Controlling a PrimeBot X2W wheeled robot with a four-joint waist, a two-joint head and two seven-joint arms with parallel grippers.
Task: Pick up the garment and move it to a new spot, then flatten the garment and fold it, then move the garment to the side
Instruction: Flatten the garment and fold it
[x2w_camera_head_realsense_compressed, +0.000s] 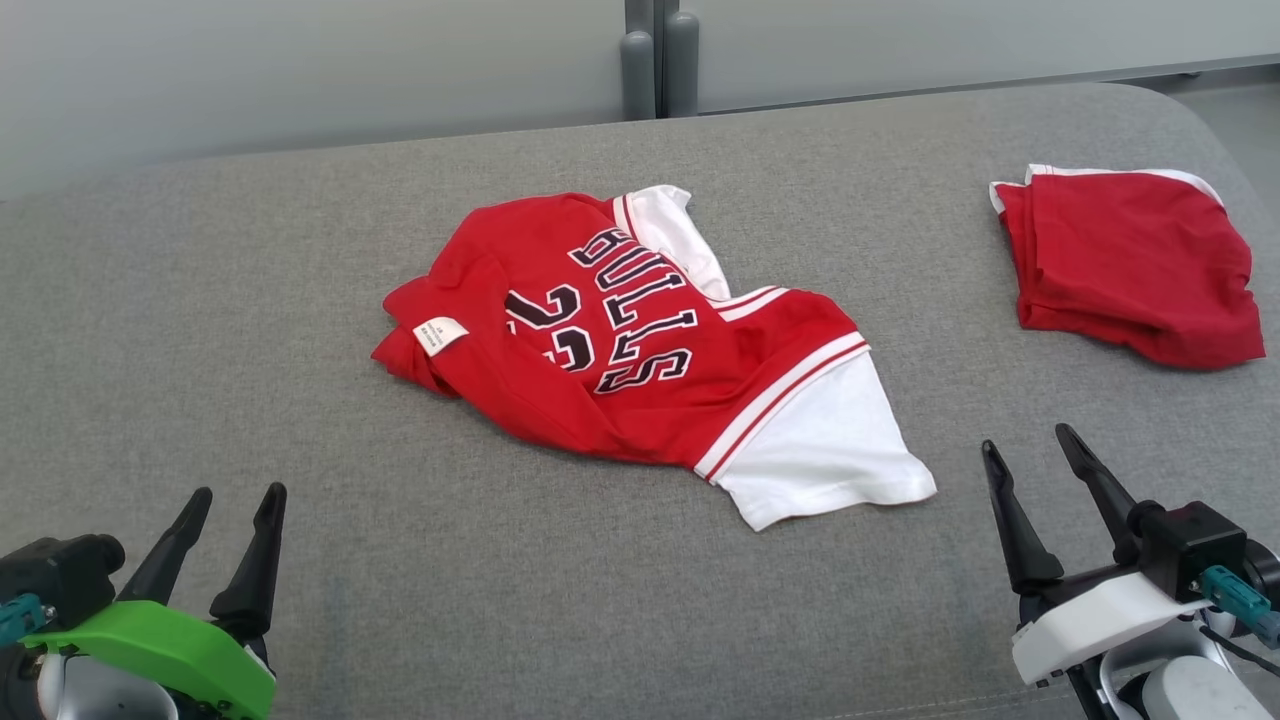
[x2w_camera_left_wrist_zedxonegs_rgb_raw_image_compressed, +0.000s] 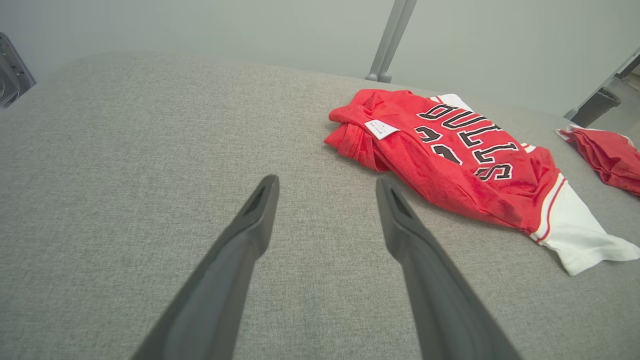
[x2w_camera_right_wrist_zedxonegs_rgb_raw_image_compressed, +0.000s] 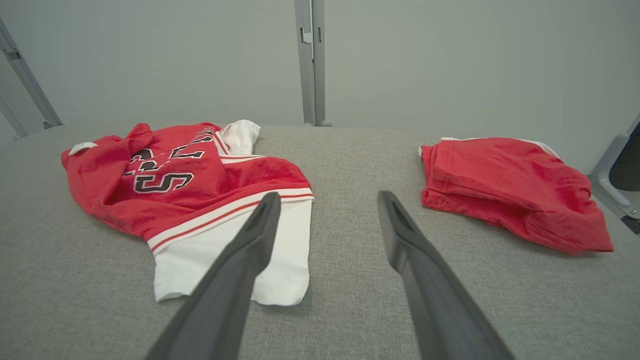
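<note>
a crumpled red jersey (x2w_camera_head_realsense_compressed: 640, 340) with white sleeves and black "bulls" lettering lies around the middle of the grey fabric-covered desk (x2w_camera_head_realsense_compressed: 250, 300), well apart from every edge. it is bunched and partly folded over itself, so the number under the lettering is half hidden. a small white label (x2w_camera_head_realsense_compressed: 440, 335) shows on its end toward the desk's left edge, and one white sleeve (x2w_camera_head_realsense_compressed: 830, 440) spreads flat toward the near right corner. a second red garment (x2w_camera_head_realsense_compressed: 1130, 265) with white trim sits loosely folded by the right edge, toward the far right corner, well apart from the jersey. the left hand (x2w_camera_head_realsense_compressed: 236, 490) hovers at the near left corner, its two dark fingers spread wide with nothing between them, pointing toward the labelled end of the jersey but well short of it. the right hand (x2w_camera_head_realsense_compressed: 1027, 437) hovers at the near right corner, fingers likewise spread and empty, just to the right of the white sleeve and apart from it, with bare desk between its tips.
</note>
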